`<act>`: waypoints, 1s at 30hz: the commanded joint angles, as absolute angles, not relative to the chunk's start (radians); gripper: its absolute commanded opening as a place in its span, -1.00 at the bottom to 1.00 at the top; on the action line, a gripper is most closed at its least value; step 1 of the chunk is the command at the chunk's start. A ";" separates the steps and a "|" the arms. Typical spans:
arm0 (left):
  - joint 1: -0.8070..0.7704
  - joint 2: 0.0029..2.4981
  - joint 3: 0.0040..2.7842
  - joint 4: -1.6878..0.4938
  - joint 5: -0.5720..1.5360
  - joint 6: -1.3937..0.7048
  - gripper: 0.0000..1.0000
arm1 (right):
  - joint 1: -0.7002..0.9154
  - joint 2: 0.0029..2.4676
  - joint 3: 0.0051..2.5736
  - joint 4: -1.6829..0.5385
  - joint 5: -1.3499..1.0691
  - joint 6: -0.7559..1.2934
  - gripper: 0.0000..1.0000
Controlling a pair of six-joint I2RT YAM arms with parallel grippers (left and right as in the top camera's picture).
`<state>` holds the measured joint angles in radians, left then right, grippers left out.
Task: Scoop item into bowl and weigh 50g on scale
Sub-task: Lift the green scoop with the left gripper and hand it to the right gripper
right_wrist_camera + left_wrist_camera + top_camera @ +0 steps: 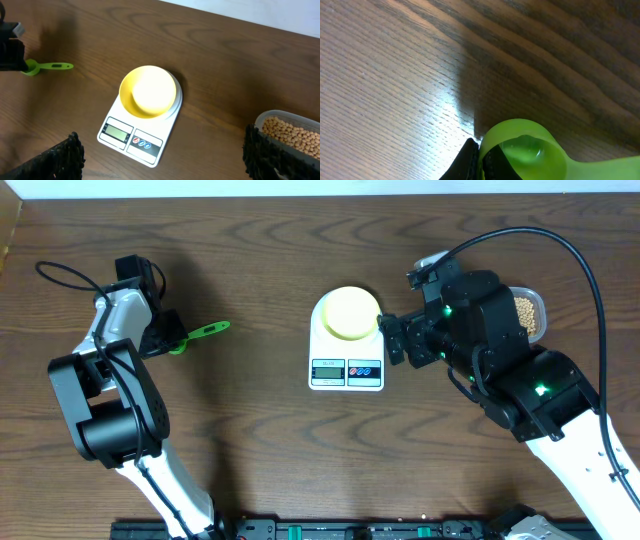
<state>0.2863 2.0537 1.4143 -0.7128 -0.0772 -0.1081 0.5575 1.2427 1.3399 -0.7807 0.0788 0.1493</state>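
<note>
Overhead, clock centred on the scale.

- Table (260,240): dark wood grain. Two arms, one at each side.
- Scale (346,370): one, white, at mid-table. One grey display (115,133) and small red and blue buttons (141,143) at its 6 o'clock end; the button count is three.
- Bowl (350,313): one, pale yellow. It stands on the scale's platform at the 12 o'clock end, covering almost the full width.
- Beans (292,137): tan and round, too many to count. They lie in one loose heap inside one clear container (280,116) at 3 o'clock, well apart from the scale and partly hidden under the right arm.
- Scoop (203,330): one, bright green, lying on the table at 9 o'clock. Its handle points toward 3 o'clock.
- Left gripper (168,336): jaws closed on the scoop's round cup end. The wrist view shows a black finger (469,161) pressed against the cup rim.
- Right gripper (393,338): just beside the scale's 3 o'clock edge. Its jaws are spread wide and hold nothing. In its wrist view, one finger sits low at either side of the frame.
</note>
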 commanded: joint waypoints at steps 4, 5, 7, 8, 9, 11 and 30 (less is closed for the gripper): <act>0.288 2.036 1.438 -0.762 0.149 -0.113 -0.85 | 0.564 1.246 1.352 -0.762 0.076 0.167 0.99; 0.287 2.022 1.447 -0.773 0.198 -0.114 -0.86 | 0.563 1.246 1.352 -0.754 0.076 0.173 0.98; 0.282 1.970 1.462 -0.784 0.296 -0.114 -0.86 | 0.562 1.246 1.352 -0.739 0.076 0.188 0.99; 0.277 1.935 1.464 -0.784 0.334 -0.114 -0.86 | 0.562 1.246 1.352 -0.732 0.076 0.191 0.99; 0.272 1.894 1.467 -0.783 0.361 -0.114 -0.86 | 0.562 1.246 1.352 -0.728 0.077 0.195 0.99; 0.258 1.806 1.470 -0.780 0.410 -0.114 -0.86 | 0.557 1.247 1.352 -0.721 0.076 0.220 0.99; -0.118 1.552 1.470 -0.910 0.686 0.052 -0.86 | 0.424 1.335 1.352 -0.597 -0.624 0.355 0.81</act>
